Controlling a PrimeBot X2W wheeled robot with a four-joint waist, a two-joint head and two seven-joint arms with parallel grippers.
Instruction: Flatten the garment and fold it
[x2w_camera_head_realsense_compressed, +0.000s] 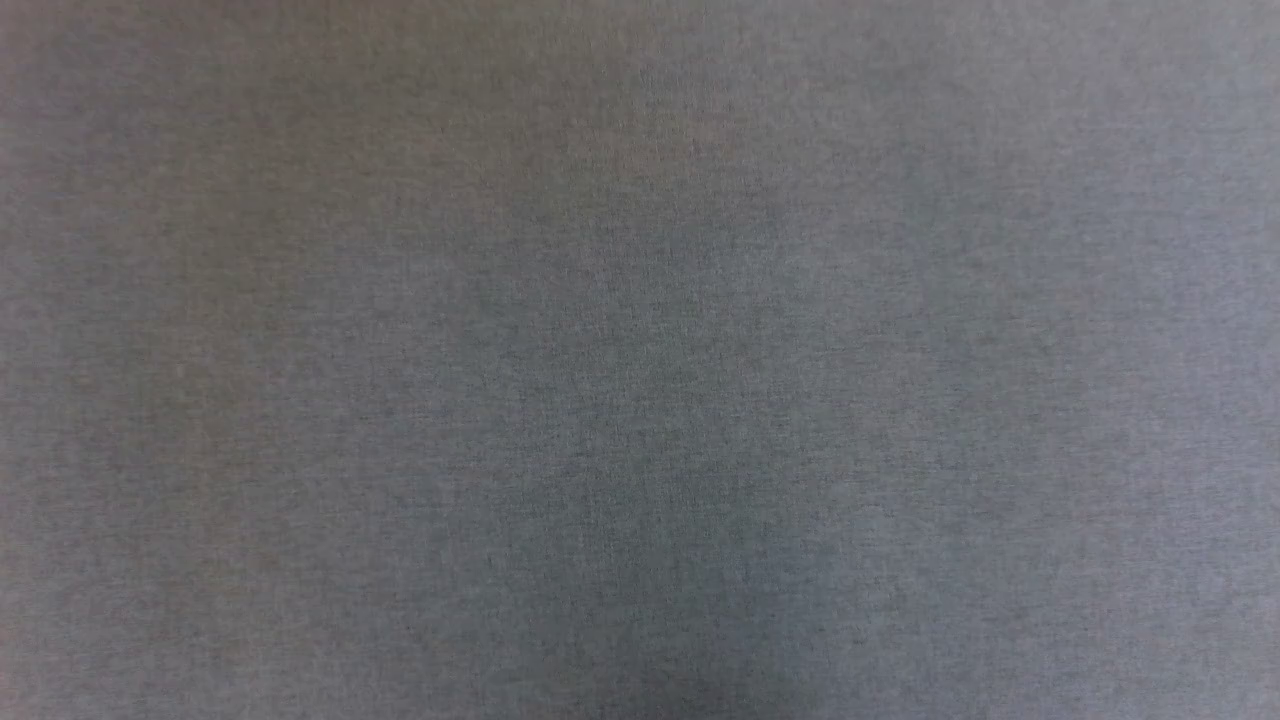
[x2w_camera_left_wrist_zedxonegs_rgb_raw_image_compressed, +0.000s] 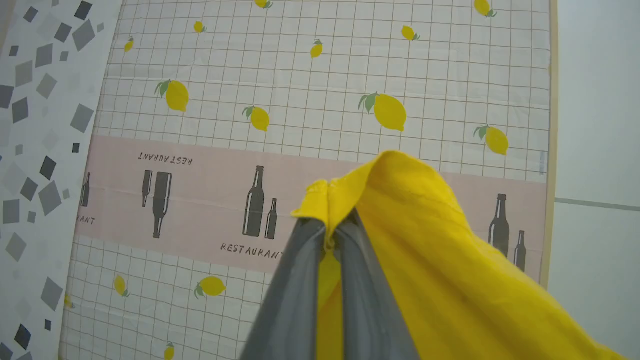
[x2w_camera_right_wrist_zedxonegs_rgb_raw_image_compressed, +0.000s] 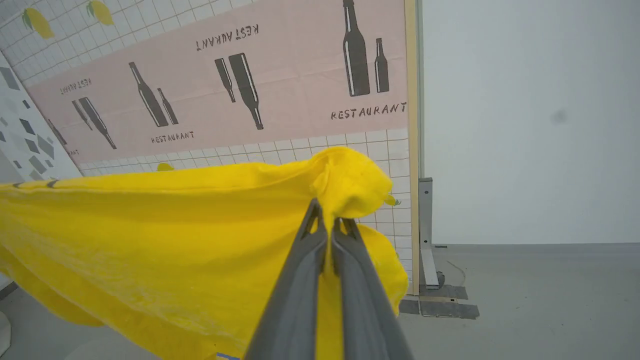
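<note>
The garment (x2w_camera_left_wrist_zedxonegs_rgb_raw_image_compressed: 425, 250) is bright yellow cloth held up in the air by both grippers. In the left wrist view my left gripper (x2w_camera_left_wrist_zedxonegs_rgb_raw_image_compressed: 330, 227) is shut on a bunched edge of it, and the cloth hangs away to the lower right. In the right wrist view my right gripper (x2w_camera_right_wrist_zedxonegs_rgb_raw_image_compressed: 327, 217) is shut on another bunched corner, and the garment (x2w_camera_right_wrist_zedxonegs_rgb_raw_image_compressed: 175, 230) stretches taut to the left from there. Only small bits of print show on the cloth from these sides. Close before the head camera is a blurred grey woven surface (x2w_camera_head_realsense_compressed: 640, 360); I cannot tell what it is.
Beyond the garment stands an upright panel (x2w_camera_left_wrist_zedxonegs_rgb_raw_image_compressed: 300, 75) printed with a grid, lemons and a pink band of bottles (x2w_camera_right_wrist_zedxonegs_rgb_raw_image_compressed: 280, 75). A panel with grey squares (x2w_camera_left_wrist_zedxonegs_rgb_raw_image_compressed: 35, 150) adjoins it. A metal post foot (x2w_camera_right_wrist_zedxonegs_rgb_raw_image_compressed: 427, 250), a white wall (x2w_camera_right_wrist_zedxonegs_rgb_raw_image_compressed: 525, 125) and grey floor (x2w_camera_right_wrist_zedxonegs_rgb_raw_image_compressed: 525, 300) lie to the right.
</note>
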